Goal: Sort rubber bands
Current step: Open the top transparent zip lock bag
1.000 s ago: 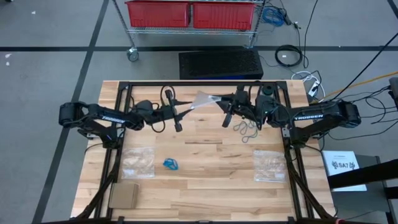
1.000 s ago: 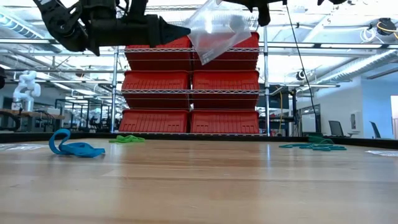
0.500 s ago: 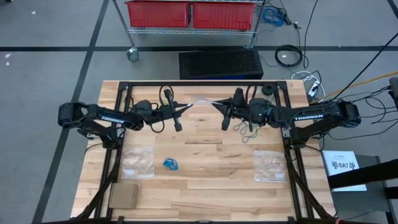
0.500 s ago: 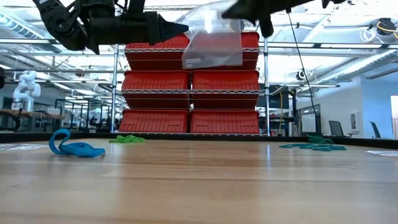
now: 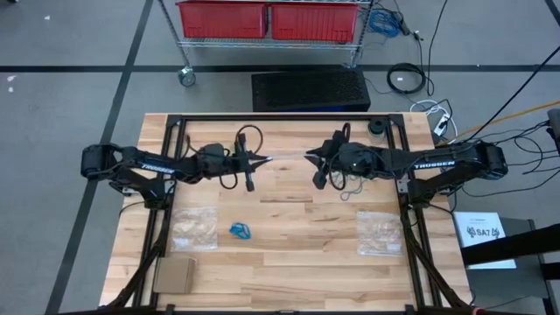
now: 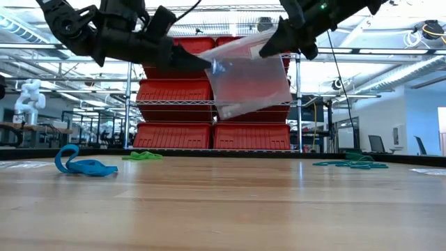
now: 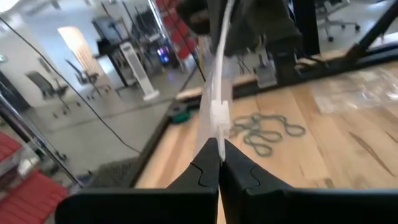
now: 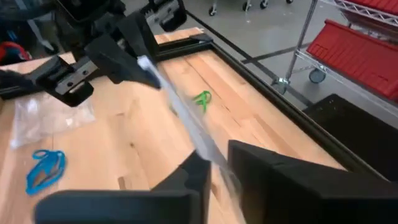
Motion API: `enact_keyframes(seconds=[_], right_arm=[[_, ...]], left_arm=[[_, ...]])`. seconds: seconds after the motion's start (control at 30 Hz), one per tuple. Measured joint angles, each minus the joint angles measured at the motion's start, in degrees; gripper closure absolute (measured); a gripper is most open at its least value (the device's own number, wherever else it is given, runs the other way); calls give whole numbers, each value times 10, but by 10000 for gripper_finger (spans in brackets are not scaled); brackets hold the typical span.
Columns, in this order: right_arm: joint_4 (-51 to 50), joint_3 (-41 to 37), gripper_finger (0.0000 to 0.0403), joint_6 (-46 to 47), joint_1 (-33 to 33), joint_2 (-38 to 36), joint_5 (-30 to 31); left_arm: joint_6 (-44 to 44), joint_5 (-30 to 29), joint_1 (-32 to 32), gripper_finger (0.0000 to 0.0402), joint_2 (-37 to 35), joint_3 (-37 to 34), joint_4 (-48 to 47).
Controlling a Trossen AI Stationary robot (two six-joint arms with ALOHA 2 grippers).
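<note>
Clear plastic bag (image 6: 249,82): hangs in the air above the table's middle, stretched between the two grippers, tilted, clear of the wood.
Left gripper (image 5: 261,159): at the bag's 9 o'clock edge in the high view, fingers pinched tight on that edge.
Right gripper (image 5: 310,158): at the bag's 3 o'clock edge, fingers slightly open around it.
Grey-teal rubber bands (image 5: 348,185): loose loops on the wooden table (image 5: 289,262), just at 5 o'clock of the right gripper.
Blue rubber bands (image 5: 241,231): small cluster at 6 o'clock of the left gripper, well apart from it.
Green rubber bands (image 8: 202,99): small cluster on the wood near the black table frame.
Flat bags (image 5: 193,228): two lie on the table, one just at 9 o'clock of the blue cluster, the other near the 3 o'clock edge.
</note>
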State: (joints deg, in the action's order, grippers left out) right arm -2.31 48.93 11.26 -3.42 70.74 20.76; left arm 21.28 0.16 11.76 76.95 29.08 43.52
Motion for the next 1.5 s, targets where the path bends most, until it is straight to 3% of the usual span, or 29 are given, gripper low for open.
enact_keyframes(seconds=[0.33,0.53,0.7,0.83,1.27,1.5], right_arm=[[-6,0,216,-9,0,-14,1],[-53,7,174,-41,0,-68,1],[-107,24,175,-60,0,-86,-3],[-90,24,191,-97,0,-61,-41],[124,25,220,-109,6,118,-78],[120,83,246,-164,4,186,-92]], left_arm=[[-22,0,-14,401,-34,0,-73],[-31,-5,-12,401,-99,0,-183],[-45,-9,-11,401,-104,0,-257],[-45,-11,-11,401,-76,10,-284],[-40,-11,-11,401,14,120,-338],[-40,-6,-11,401,14,128,-338]])
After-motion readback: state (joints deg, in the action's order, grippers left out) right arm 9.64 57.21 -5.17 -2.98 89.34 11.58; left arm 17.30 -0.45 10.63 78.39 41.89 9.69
